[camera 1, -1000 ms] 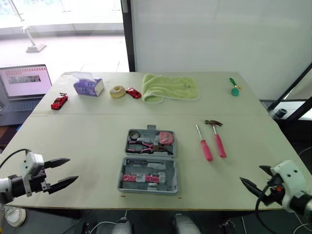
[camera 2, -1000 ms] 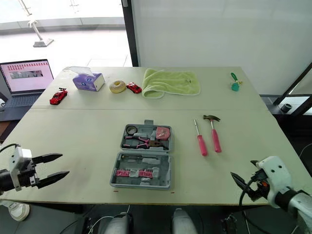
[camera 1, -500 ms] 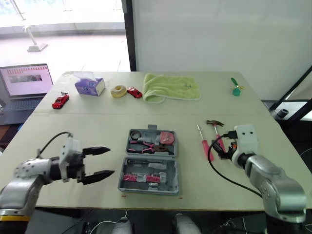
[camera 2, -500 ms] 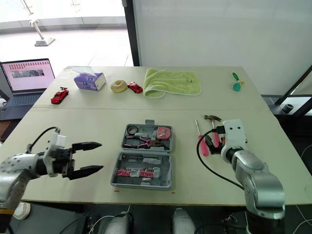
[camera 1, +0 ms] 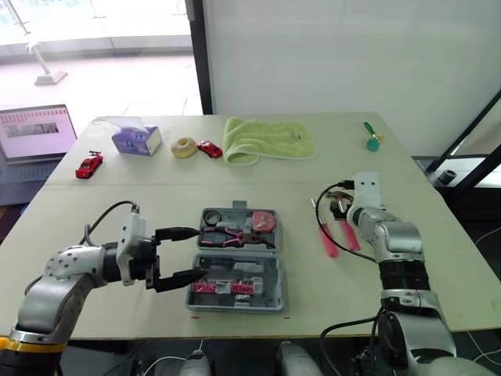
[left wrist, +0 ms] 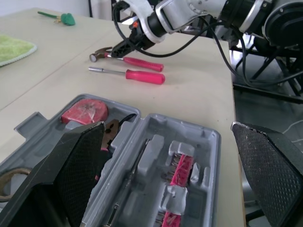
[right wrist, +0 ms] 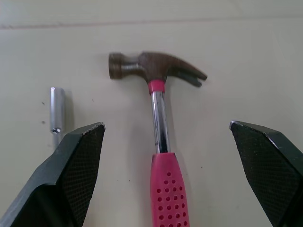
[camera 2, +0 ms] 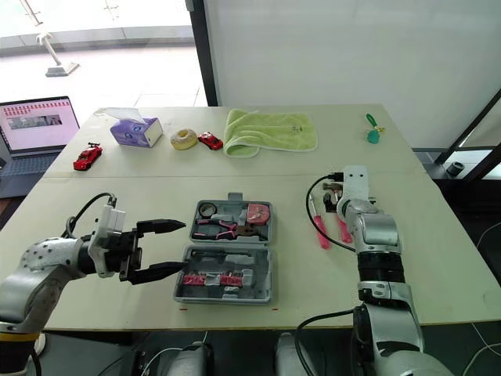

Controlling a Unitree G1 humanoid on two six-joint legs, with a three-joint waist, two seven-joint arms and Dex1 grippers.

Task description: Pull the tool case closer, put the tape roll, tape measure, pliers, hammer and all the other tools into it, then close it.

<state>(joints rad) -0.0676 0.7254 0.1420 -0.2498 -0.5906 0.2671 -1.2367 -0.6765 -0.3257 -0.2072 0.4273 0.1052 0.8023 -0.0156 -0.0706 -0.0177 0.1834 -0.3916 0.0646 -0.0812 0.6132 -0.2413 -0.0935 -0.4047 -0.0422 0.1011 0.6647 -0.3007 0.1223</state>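
Observation:
The grey tool case point(camera 1: 239, 258) lies open at the table's middle. In its far half sit a dark ring point(camera 1: 217, 217), pink-handled pliers point(camera 1: 231, 233) and a red tape measure point(left wrist: 84, 110); its near half holds pink bits. My left gripper point(camera 1: 202, 252) is open at the case's left edge, one finger at each half. To the right lie a pink-handled hammer point(right wrist: 161, 142) and a pink screwdriver point(camera 1: 326, 239). My right gripper point(right wrist: 166, 125) hangs open just above the hammer, its fingers either side of the shaft below the head.
Along the far side lie a green towel point(camera 1: 268, 139), a purple tissue box point(camera 1: 136, 140), a yellowish roll point(camera 1: 184, 146), two red toy cars point(camera 1: 88, 165) point(camera 1: 209, 148) and a green item point(camera 1: 370, 139). A laptop point(camera 1: 31, 133) stands off the left edge.
Both arms came in from the table's front corners. The left gripper moved right to the case's left edge. The right gripper moved forward and left to above the hammer.

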